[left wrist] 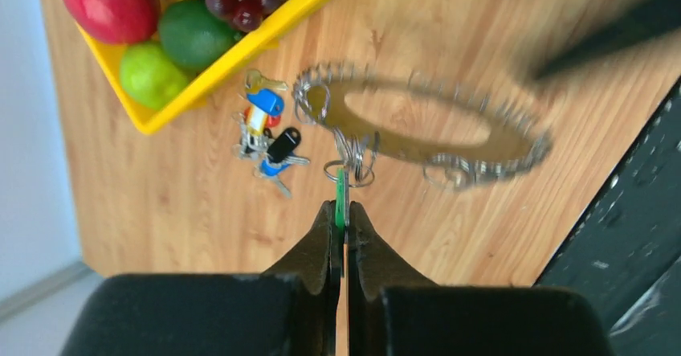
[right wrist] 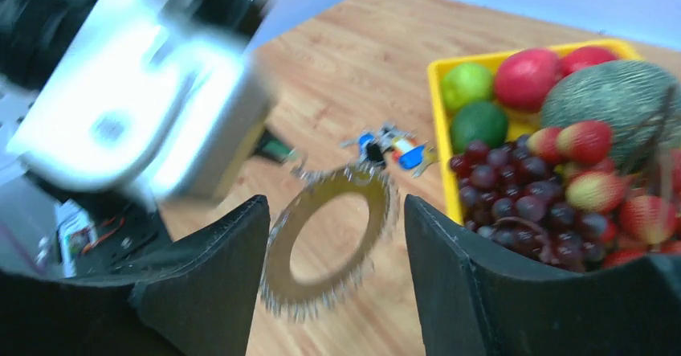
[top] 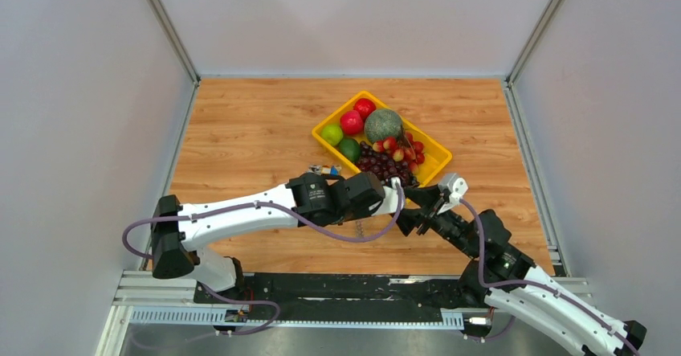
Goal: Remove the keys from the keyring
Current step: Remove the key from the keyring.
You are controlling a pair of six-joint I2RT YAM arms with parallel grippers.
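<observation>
My left gripper (left wrist: pixel 343 207) is shut on the small green tag (left wrist: pixel 340 189) that hangs from the keyring (left wrist: pixel 514 141). The silver wire loops stand spiky all around the ring, which looks blurred. In the right wrist view the keyring (right wrist: pixel 279 255) with its loops (right wrist: pixel 311 306) hangs between the wide-open fingers of my right gripper (right wrist: pixel 333 203), touching neither finger. From above, the left gripper (top: pixel 400 197) and right gripper (top: pixel 415 215) meet just in front of the tray, and the arms hide the ring.
A yellow tray (top: pixel 434 161) holds a melon (top: pixel 383 124), grapes (top: pixel 384 165), apples and limes, just beyond the grippers. A small bunch of coloured keys (left wrist: pixel 269 139) lies on the wooden table beside the tray (left wrist: pixel 241 51); it also shows from above (top: pixel 324 169).
</observation>
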